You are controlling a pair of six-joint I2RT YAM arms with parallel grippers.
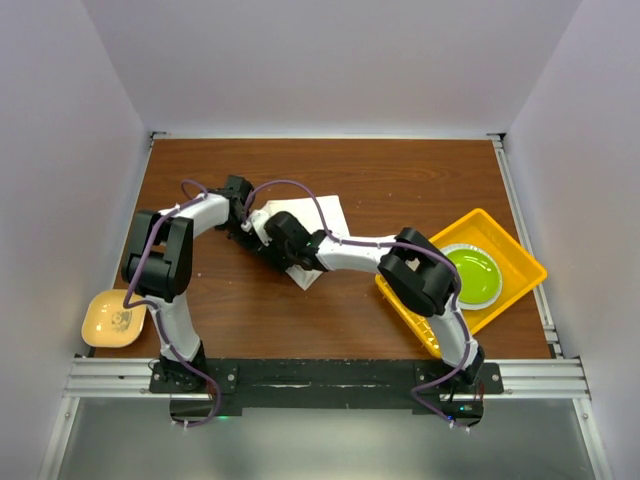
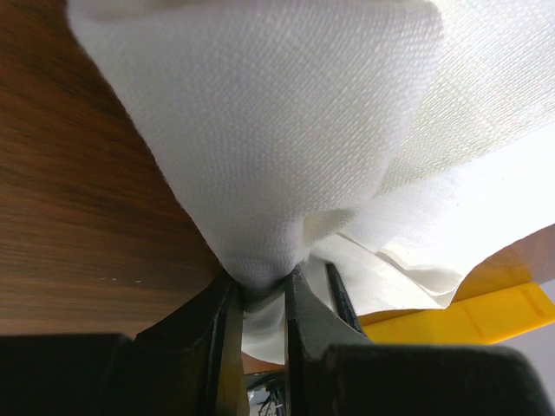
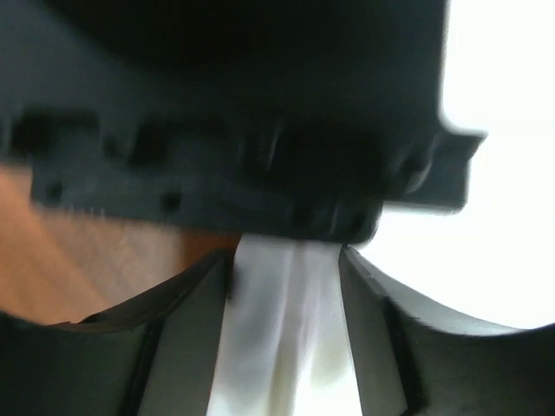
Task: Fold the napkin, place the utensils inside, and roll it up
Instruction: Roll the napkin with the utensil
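1. bowl (image 1: 112,318): pale yellow, at the near left corner of the table (image 1: 400,180), about as far left of the tray (image 1: 512,250) as the table allows.
2. left arm (image 1: 160,262): it rises from its base and folds at a dark elbow. its white forearm then reaches away and toward the tray, ending well left of it near the table's middle.
3. left gripper (image 2: 260,282): fingers clenched on a bunched fold of the napkin (image 2: 286,130). the cloth fans out from the pinch and is lifted off the wood. in the left wrist view a strip of the tray shows beyond the cloth's lower edge.
4. napkin: white and crumpled between the two grippers, well left of the tray and a little farther back. part of it lies on the table, and one corner pokes out on the near side under the right forearm.
5. right gripper (image 3: 286,256): just on the tray side of the left gripper, nearly meeting it. the right wrist view is blurred. the fingers stand apart with a strip of napkin filling the gap, and i cannot tell whether they press it or only flank it.
6. right arm (image 1: 360,250): its base sits in front of the tray's near corner. it climbs over the tray's left edge to a dark elbow, and the white forearm runs leftward away from the tray.
7. tray: yellow, turned diamond-wise at the table's right side, with a green plate (image 1: 472,272) in it.
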